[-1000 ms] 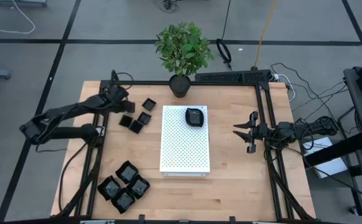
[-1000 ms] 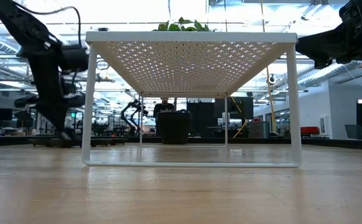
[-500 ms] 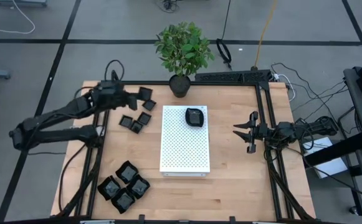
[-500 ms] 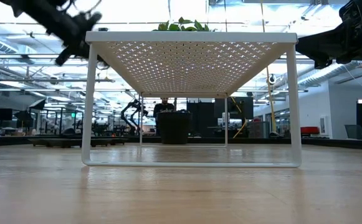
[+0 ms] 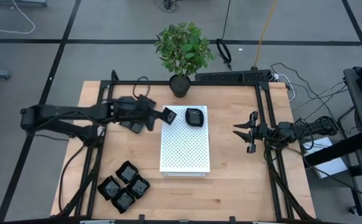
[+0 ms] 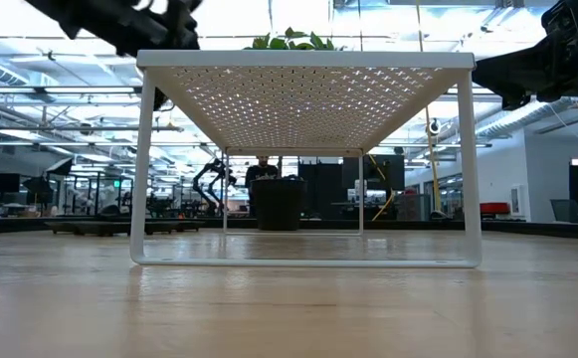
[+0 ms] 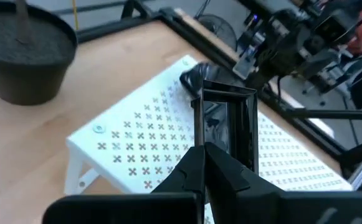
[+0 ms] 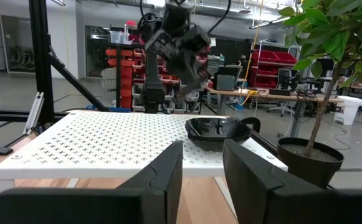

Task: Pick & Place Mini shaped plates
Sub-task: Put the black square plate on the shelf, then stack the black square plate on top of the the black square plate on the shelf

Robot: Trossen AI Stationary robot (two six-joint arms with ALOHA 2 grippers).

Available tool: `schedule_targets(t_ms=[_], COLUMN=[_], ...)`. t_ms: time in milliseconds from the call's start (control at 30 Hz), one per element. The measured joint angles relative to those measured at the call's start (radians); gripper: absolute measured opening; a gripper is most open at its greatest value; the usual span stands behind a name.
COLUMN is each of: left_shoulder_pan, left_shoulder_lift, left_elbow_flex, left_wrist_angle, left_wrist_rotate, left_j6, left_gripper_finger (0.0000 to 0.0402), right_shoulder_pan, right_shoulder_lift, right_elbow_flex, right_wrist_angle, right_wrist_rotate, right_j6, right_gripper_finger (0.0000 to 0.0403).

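Note:
My left gripper [image 5: 158, 115] is shut on a small square black plate [image 5: 169, 115] and hovers just off the far left corner of the white perforated board [image 5: 185, 149]. In the left wrist view the plate [image 7: 225, 118] stands out beyond my fingers above the board [image 7: 143, 149]. A rounded black plate [image 5: 195, 116] lies on the board's far end. More small square plates [image 5: 134, 124] lie on the table left of the board. My right gripper [image 5: 243, 130] waits open, to the right of the board. My left gripper pinches the small square plate by one edge [image 7: 207, 142] between its two fingers [image 7: 193, 163], which come nearly level from the table's left side. The plate is lifted clear and is held tilted, sticking out past the fingertips.
Several larger wavy-edged black plates [image 5: 124, 185] sit clustered near the table's near left corner. A plant in a black pot [image 5: 180, 85] stands at the far edge behind the board. A black frame [image 5: 265, 124] runs along the table's sides.
My left gripper has taken one small square plate from the group left of the board, lifted it clear and carried it to the right, toward the board's far left corner. The right arm has kept still.

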Motion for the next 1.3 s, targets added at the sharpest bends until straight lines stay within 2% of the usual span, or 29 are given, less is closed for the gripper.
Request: schedule_targets(t_ms=[167,467,1067,1167,1300], left_shoulder_pan=[-0.012,-0.011,-0.003,-0.003,0.023], left_shoulder_lift=[0.086,0.158,0.161,0.11,-0.005], left_elbow_flex=[0.0,0.0,-0.001,-0.001,-0.001], left_wrist_angle=[0.04,0.045,0.119,0.09,-0.041], left_wrist_rotate=[0.001,0.0,-0.007,-0.058,-0.192], left_j6=[0.001,-0.003,-0.012,0.026,0.018], left_gripper_finger=[0.0007,0.0014,0.0024,0.0045,0.0101], right_shoulder_pan=[0.0,0.0,0.0,0.0,0.0], right_shoulder_lift=[0.0,0.0,0.0,0.0,0.0], right_elbow_flex=[0.0,0.0,0.0,0.0,0.0], right_wrist_angle=[0.0,0.0,0.0,0.0,0.0], right_wrist_rotate=[0.0,0.0,0.0,0.0,0.0], right_j6=[0.0,0.0,0.0,0.0,0.0], right_gripper_finger=[0.0102,0.0102,0.0102,0.0102,0.0102])
